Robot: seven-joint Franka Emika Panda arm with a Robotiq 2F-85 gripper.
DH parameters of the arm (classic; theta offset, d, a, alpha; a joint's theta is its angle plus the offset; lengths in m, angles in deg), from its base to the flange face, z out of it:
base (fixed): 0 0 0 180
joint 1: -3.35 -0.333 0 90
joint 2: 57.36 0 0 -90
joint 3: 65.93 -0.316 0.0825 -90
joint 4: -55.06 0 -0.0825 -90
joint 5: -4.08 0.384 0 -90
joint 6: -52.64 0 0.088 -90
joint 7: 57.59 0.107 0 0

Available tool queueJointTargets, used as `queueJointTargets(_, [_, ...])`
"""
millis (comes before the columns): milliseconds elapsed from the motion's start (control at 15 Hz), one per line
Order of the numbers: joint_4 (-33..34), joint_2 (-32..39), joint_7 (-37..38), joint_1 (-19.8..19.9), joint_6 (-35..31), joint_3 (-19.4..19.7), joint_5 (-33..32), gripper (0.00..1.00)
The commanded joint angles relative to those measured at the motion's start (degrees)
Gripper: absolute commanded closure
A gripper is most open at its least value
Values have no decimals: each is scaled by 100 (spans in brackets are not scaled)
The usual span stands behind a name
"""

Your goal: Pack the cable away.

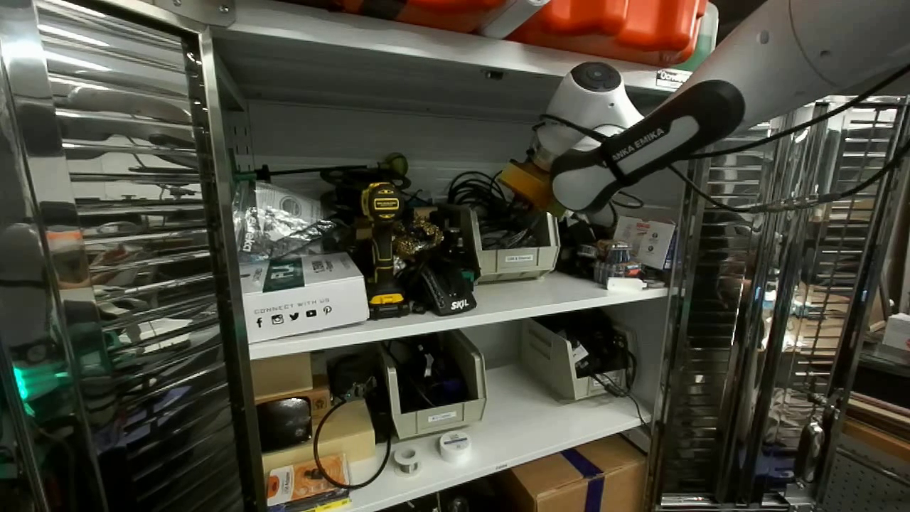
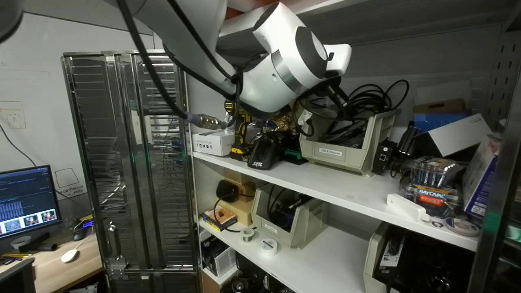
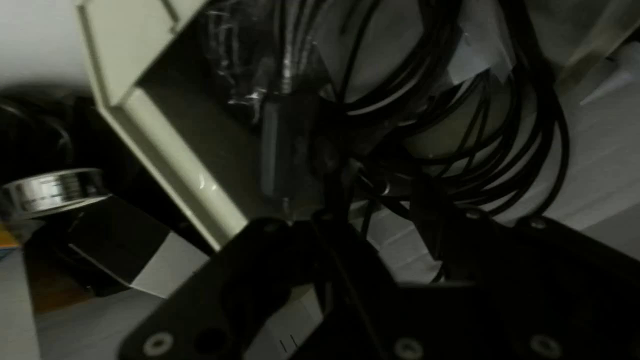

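Note:
A grey bin (image 2: 346, 160) labelled for USB and Ethernet stands on the upper shelf in both exterior views (image 1: 495, 264). Coiled black cables (image 2: 372, 108) fill it and rise above its rim; they also show in the wrist view (image 3: 541, 75). My gripper (image 2: 345, 110) points down into the bin among the cables; its tips are hidden in an exterior view behind the arm. In the wrist view the fingers (image 3: 378, 196) stand apart, with dark cable strands near and between the tips. Another black cable (image 1: 316, 444) loops over the lower shelf. Which cable the task means I cannot tell.
A drill (image 1: 384, 242), a black SKIL tool (image 1: 444, 288) and a white box (image 1: 306, 295) stand beside the bin. Battery packs (image 2: 431, 191) lie on its other side. Two more bins (image 1: 441, 419) (image 1: 561, 363) stand below. A higher shelf (image 1: 298, 32) hangs over the arm.

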Motion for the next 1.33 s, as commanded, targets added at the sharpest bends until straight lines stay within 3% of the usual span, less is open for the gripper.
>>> queueJointTargets(0, [1377, 845, -381, 51, 57, -272, 306, 85])
queueJointTargets(67, [1535, 962, -560, 81, 80, -373, 342, 85])
queueJointTargets(133, [1643, 1055, -772, 152, 78, -517, 436, 35])
queueJointTargets(200, [1721, 1136, -940, 203, 86, -627, 509, 34])
queueJointTargets(467, [1611, 1180, -1659, 456, 82, -1021, 718, 5])
queueJointTargets(533, [1485, 1105, -1757, 517, 72, -1073, 724, 0])
queueJointTargets(800, [1048, 778, -2158, 812, -4, -1335, 731, 0])
queueJointTargets(1133, [233, 199, -2958, 1428, 8, -2046, 1083, 0])
queueJointTargets(1200, [-3, 4, -3612, 1039, -43, -1531, 1911, 0])
queueJointTargets(1267, [-211, -168, -3965, 1084, 73, -1585, 2232, 0])
